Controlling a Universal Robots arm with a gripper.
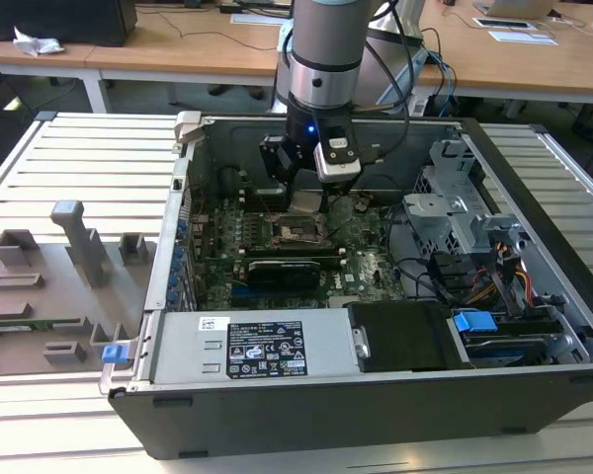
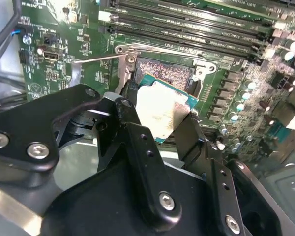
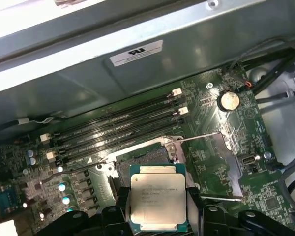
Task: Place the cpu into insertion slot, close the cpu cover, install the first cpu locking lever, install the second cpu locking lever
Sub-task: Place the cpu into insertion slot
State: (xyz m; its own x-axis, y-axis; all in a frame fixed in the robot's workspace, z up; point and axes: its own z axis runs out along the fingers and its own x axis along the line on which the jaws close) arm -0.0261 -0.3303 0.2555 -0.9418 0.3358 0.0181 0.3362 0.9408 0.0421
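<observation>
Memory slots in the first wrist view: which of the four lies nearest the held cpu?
The memory slot right beside the insertion slot, just past the cpu; the other three lie farther off, toward the case wall.

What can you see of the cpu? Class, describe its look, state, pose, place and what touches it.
The cpu is a small flat square chip: silver-grey metal top with fine print, green rim beneath. The black claw grips it on two opposite sides, holding it clear of the green board. It hangs close above the open insertion slot, not seated; the slot's contact field is bare. Nothing else touches it.
</observation>
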